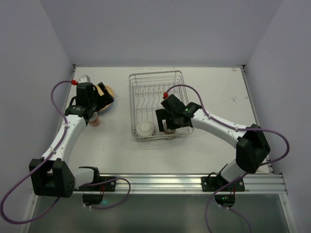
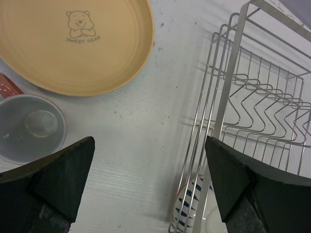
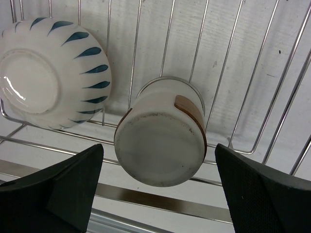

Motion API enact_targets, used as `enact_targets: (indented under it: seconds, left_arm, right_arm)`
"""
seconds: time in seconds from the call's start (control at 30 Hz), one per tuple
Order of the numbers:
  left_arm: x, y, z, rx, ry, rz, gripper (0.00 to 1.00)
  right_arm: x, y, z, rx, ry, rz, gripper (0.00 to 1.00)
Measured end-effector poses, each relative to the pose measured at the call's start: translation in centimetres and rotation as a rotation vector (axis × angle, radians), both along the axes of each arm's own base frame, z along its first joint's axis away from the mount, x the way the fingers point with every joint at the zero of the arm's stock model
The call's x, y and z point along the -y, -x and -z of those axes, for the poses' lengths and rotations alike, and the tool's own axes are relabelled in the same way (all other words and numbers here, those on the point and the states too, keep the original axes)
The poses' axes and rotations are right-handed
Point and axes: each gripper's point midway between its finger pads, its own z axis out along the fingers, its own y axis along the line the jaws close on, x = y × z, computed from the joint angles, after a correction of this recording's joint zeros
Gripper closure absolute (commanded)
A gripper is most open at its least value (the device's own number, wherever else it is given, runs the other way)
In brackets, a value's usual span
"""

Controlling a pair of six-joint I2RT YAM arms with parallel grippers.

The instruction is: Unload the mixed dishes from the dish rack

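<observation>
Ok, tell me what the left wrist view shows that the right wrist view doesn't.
Left wrist only: the yellow plate and the mug, both on the table outside the rack. Right wrist only: the cup, its base toward the camera, inside the rack. Both: the rack's wires and the white bowl with blue marks, though the left wrist catches only its edge through the wires.

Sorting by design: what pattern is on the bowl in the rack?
Bowl: dark blue teardrops on white; right wrist view.
</observation>
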Motion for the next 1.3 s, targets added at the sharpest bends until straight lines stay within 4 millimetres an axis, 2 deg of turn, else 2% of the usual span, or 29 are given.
enact_targets:
  seconds: [0.17, 0.27, 0.4, 0.43, 0.47, 0.63, 0.83, 1.07, 1.3]
  left_arm:
    - [0.1, 0.0, 0.0, 0.000, -0.006, 0.008, 0.00]
    - [0.1, 0.0, 0.0, 0.000, -0.007, 0.010, 0.00]
    - [0.1, 0.0, 0.0, 0.000, -0.008, 0.011, 0.00]
    - [0.2, 0.0, 0.0, 0.000, -0.008, 0.012, 0.00]
    - [0.2, 0.0, 0.0, 0.000, -0.008, 0.012, 0.00]
    - [0.4, 0.1, 0.0, 0.000, -0.009, 0.018, 0.00]
    - [1.2, 0.2, -0.3, 0.010, -0.004, 0.071, 0.00]
    - [3.3, 0.7, -2.7, 0.117, 0.033, 0.189, 0.00]
    - [4.0, 1.6, -3.7, 0.180, 0.012, 0.252, 0.00]
  right_arm:
    - [-0.3, 0.3, 0.9, -0.017, 0.028, -0.011, 0.02]
    - [-0.3, 0.4, 1.7, -0.031, 0.049, -0.010, 0.07]
    - [-0.1, 0.4, 2.2, -0.035, 0.074, 0.000, 0.21]
    - [0.0, 0.4, 2.2, -0.035, 0.077, 0.002, 0.30]
    - [0.1, 0.4, 2.2, -0.033, 0.081, 0.004, 0.33]
    - [0.3, 0.2, 2.0, -0.024, 0.091, 0.018, 0.47]
    - [0.2, -0.5, 1.0, 0.002, 0.092, 0.026, 0.50]
    - [-1.1, -1.8, -1.4, 0.052, 0.043, 0.027, 0.52]
    - [-1.4, -2.1, -2.7, 0.063, 0.001, 0.024, 0.55]
